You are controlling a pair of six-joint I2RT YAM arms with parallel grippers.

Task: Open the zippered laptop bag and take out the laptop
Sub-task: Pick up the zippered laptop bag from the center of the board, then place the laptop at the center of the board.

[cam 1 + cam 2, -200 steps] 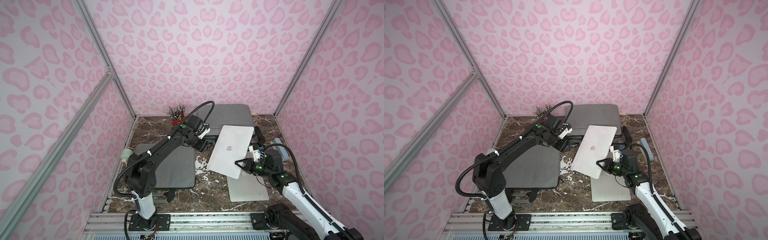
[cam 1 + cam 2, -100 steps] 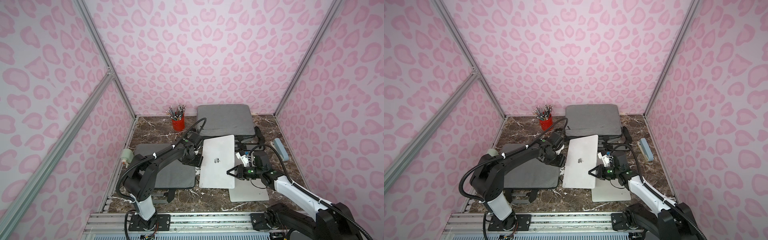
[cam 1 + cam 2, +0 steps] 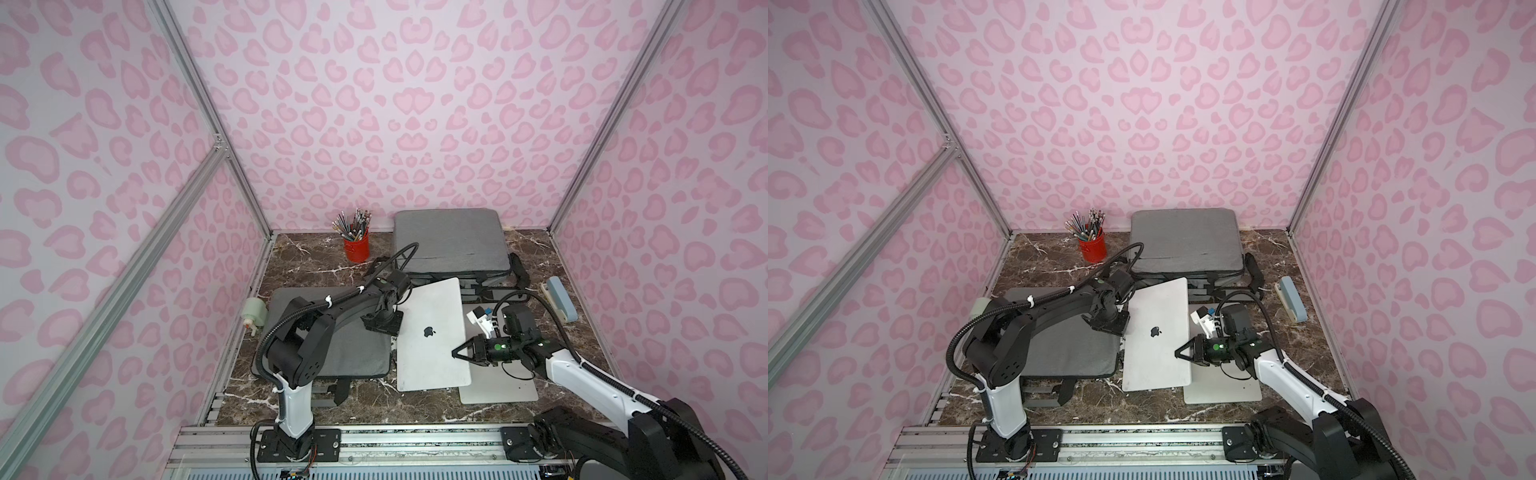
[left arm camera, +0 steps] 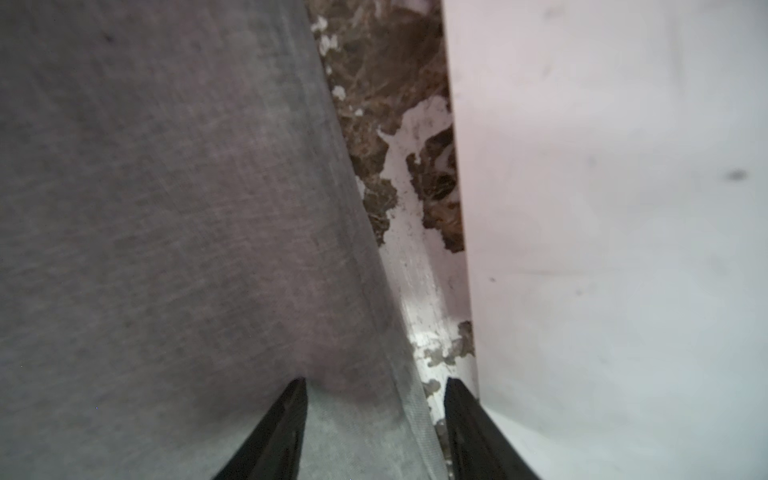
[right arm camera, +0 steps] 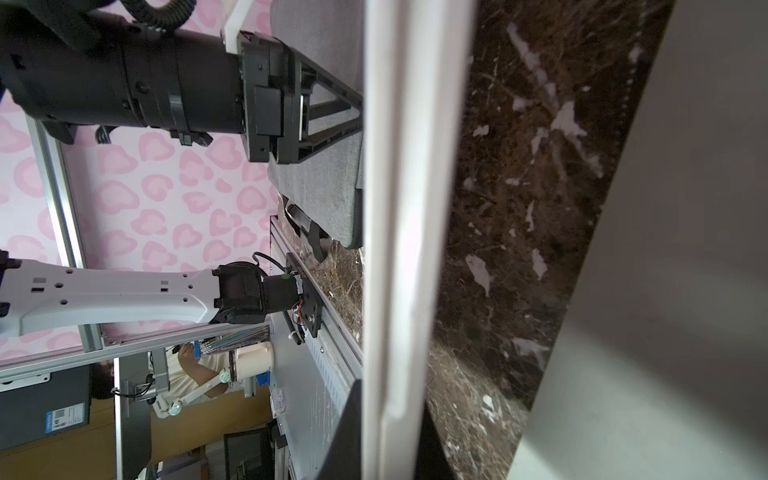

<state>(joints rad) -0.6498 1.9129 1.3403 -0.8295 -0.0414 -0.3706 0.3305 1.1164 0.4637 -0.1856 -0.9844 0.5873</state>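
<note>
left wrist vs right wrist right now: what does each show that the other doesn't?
Only left wrist: its own left gripper fingertips, apart, straddling the gap between grey laptop bag and silver laptop.
Only right wrist: the laptop's thin edge pinched by the right gripper, the left arm's base.
Both: bag, laptop, marble tabletop.

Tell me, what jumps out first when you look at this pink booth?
The silver laptop with the apple logo is held up above mid-table, its edge pinched by the right gripper, while the left gripper hangs at its other side over a flat grey laptop bag. Behind it sit a second grey bag and a red cup of pencils, all framed by loud pink leopard-print walls.
</note>
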